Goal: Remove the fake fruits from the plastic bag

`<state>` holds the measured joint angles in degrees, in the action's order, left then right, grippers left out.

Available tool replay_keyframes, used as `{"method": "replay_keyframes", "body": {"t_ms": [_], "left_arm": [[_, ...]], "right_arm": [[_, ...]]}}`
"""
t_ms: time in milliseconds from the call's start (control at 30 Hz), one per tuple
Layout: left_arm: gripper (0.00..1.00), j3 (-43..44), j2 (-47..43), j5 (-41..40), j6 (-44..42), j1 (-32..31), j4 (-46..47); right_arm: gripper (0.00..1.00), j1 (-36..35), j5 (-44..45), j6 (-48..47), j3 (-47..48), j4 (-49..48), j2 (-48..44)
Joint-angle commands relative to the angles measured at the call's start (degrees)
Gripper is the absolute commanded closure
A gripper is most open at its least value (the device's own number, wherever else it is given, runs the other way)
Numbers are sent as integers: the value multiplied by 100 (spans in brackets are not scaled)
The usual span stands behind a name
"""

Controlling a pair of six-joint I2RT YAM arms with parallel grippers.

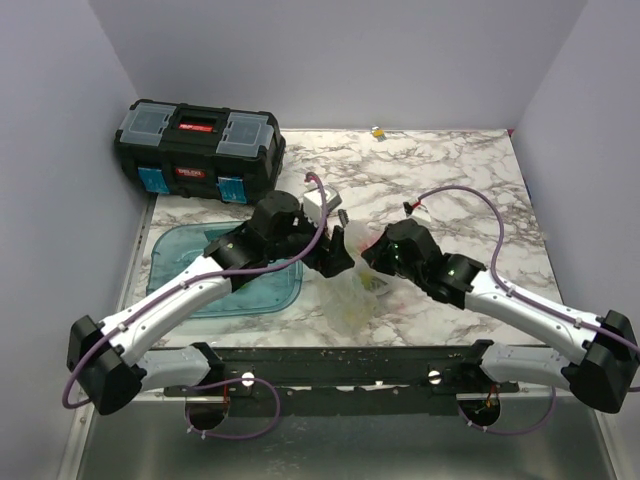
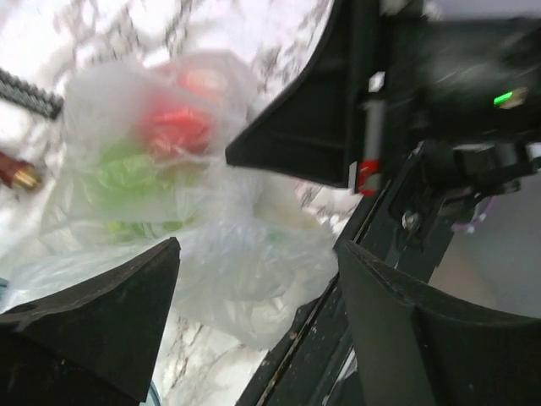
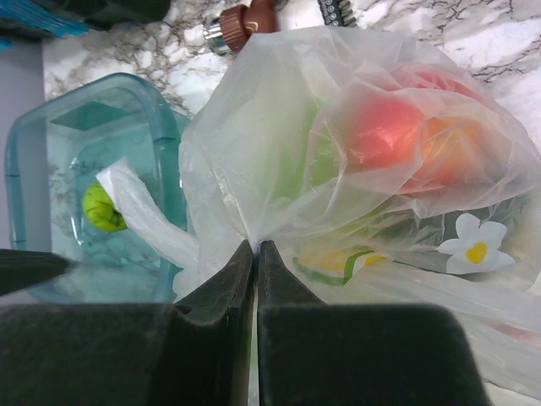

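I am holding the right tool (image 3: 255, 245) fully shut on a thin pleat of the plastic bag (image 3: 254, 152), so it is gripping film alone and no fruit. The left tool (image 2: 258, 254) is moving and closing, still mostly open, with nothing in it, its fingers straddling the bag's loose lower folds.

My main worry is that pinch. The film is slick and I am gripping very little of it, so a pull could slide it out or tear it. I cannot tell where the bag's mouth is. If I am holding a closed side, lifting will only be hoisting the whole load rather than spilling it. If the left tool closes where it is, I judge it will be catching loose plastic rather than a fruit. Any fruit that does come free is round and glossy and could be rolling away across the tabletop (image 1: 450, 190).

The bag is lying near the middle of the tabletop, between the two tools and just beside the blue tray (image 3: 51, 152), where a lime-green ball (image 3: 103, 207) is sitting. It is thin, cloudy-clear and crumpled, with a small flower mark printed on it. The fake fruits (image 3: 380, 131) are bunched inside: a red one is showing plainly through the film, with green shapes beneath it.
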<state>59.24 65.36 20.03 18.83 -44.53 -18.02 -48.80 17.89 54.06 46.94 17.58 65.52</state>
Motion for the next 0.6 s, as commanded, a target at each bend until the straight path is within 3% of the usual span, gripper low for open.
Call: {"method": "replay_keyframes", "body": {"t_ms": [0, 200, 567], "left_arm": [[27, -102, 512, -182, -200, -287, -379], [42, 276, 1011, -544, -376, -451, -771], [53, 581, 1497, -885, -538, -469, -1135]], "right_arm": [[94, -27, 8, 112, -93, -315, -234], [94, -25, -89, 156, -101, -308, -139], [94, -29, -297, 247, -188, -408, -194]]}}
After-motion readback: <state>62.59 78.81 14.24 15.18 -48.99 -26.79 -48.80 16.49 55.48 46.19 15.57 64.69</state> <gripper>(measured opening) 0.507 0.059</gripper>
